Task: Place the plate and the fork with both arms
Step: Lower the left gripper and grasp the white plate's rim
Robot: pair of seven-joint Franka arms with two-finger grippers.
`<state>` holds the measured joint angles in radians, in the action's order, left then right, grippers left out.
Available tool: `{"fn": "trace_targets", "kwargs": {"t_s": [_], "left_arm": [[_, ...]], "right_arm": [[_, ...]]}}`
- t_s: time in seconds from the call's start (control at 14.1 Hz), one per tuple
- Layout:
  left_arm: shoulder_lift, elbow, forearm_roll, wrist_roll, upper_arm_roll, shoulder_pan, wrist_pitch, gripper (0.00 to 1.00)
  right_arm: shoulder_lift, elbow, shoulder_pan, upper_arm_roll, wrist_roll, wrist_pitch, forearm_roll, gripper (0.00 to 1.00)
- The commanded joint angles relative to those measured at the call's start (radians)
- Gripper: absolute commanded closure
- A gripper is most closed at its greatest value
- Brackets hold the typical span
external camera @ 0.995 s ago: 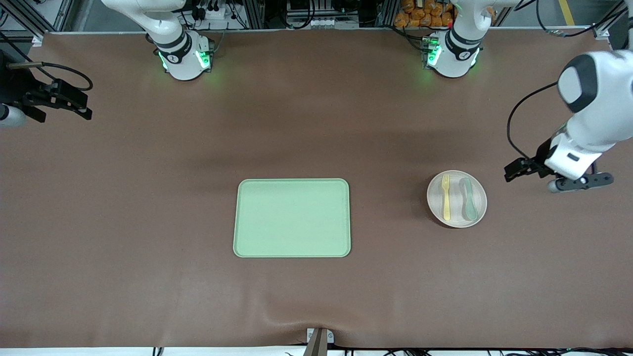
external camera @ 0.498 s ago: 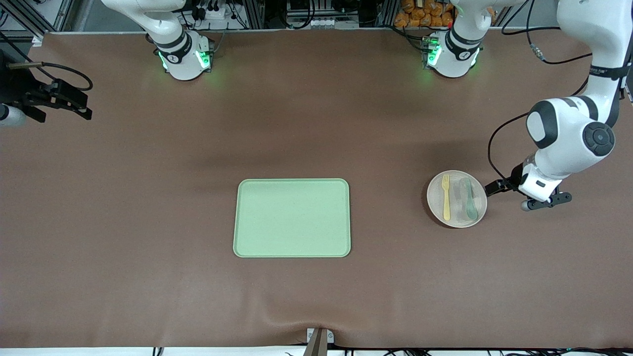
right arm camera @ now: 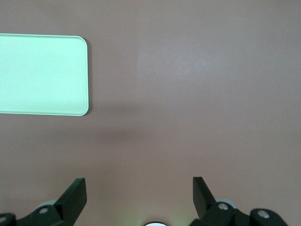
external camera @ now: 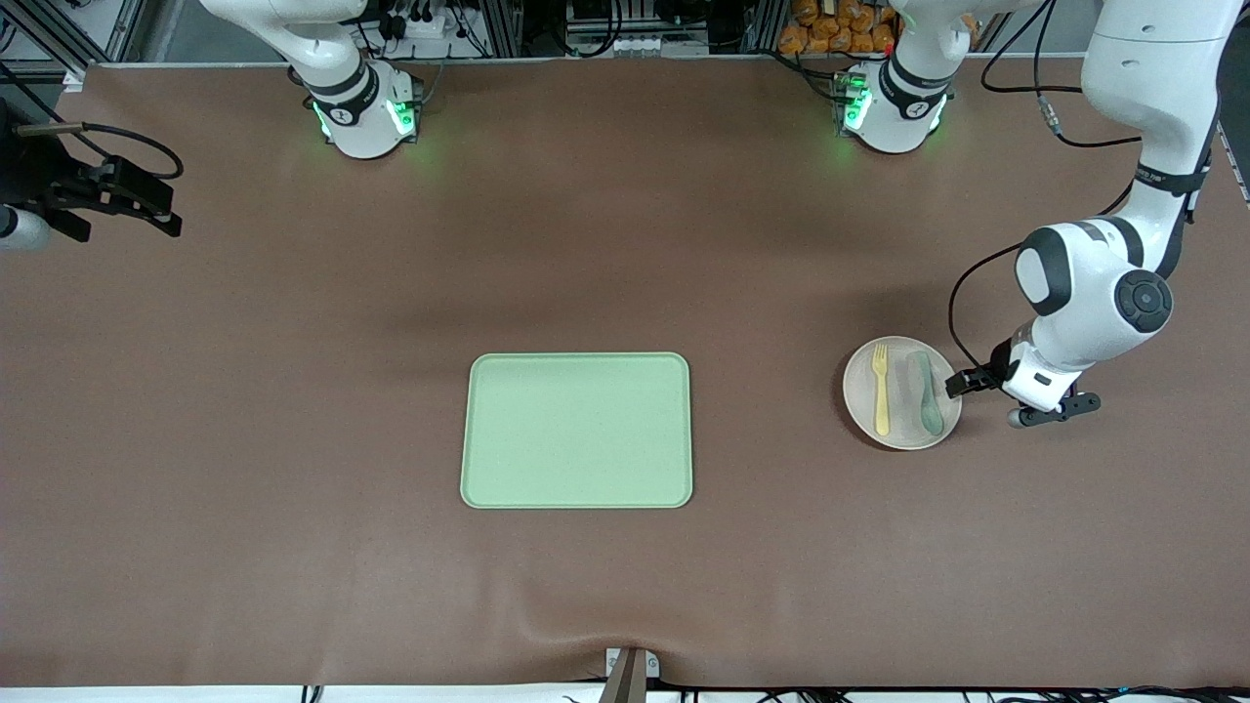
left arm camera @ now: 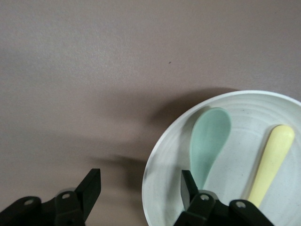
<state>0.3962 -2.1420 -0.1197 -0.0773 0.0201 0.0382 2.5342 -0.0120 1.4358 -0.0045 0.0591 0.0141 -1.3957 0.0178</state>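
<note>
The small pale plate (external camera: 862,410) lies toward the left arm's end of the table, with the yellow fork (external camera: 882,389) and a grey-green spoon (external camera: 926,392) side by side on it. My left gripper (external camera: 953,384) is low at the plate's rim, at the side toward the left arm's end of the table. In the left wrist view the left gripper (left arm camera: 140,188) is open and straddles the plate (left arm camera: 162,155) rim: one finger over the plate beside the spoon (left arm camera: 209,141), the other over bare table. The fork (left arm camera: 273,160) lies past the spoon. My right gripper (external camera: 168,210) waits open above the table's end on the right arm's side.
A rectangular light green tray (external camera: 576,430) lies at the table's middle, its corner showing as the tray (right arm camera: 42,75) in the right wrist view. The two arm bases stand along the table edge farthest from the front camera. Brown table surface surrounds everything.
The left arm has swung in toward the plate and lowered, bringing its gripper from beside the plate to its rim, jaws slightly narrower. The right arm has not moved.
</note>
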Motion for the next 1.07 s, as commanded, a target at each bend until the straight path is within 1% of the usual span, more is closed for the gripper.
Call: {"fn": "trace_targets", "kwargs": {"t_s": [0.0,0.28,0.43,0.57,0.71,0.78,1.0], "left_arm": [[0.01,0.007,-0.028,0.022,-0.008,0.008,0.008,0.33],[0.03,0.007,-0.028,0.024,-0.009,0.011,0.008,0.41],[0.03,0.007,-0.028,0.024,-0.009,0.011,0.008,0.46],[0.032,0.007,-0.028,0.025,-0.009,0.011,0.008,0.54],[0.039,0.01,-0.028,0.025,-0.011,0.011,0.008,0.69],[0.044,0.01,-0.028,0.025,-0.011,0.011,0.008,0.72],[0.053,0.014,-0.028,0.025,-0.02,0.012,0.008,0.76]], "right_arm": [[-0.003,-0.009,-0.018,0.011,-0.008,0.009,0.007,0.0],[-0.003,-0.009,-0.018,0.011,-0.008,0.009,0.007,0.0],[-0.003,-0.008,-0.018,0.011,-0.008,0.009,0.007,0.0],[-0.003,-0.008,-0.018,0.011,-0.008,0.009,0.007,0.0],[-0.003,-0.009,-0.018,0.011,-0.008,0.01,0.007,0.0],[-0.003,-0.008,-0.018,0.011,-0.008,0.009,0.007,0.0],[-0.003,-0.008,-0.018,0.011,-0.008,0.009,0.007,0.0]]}}
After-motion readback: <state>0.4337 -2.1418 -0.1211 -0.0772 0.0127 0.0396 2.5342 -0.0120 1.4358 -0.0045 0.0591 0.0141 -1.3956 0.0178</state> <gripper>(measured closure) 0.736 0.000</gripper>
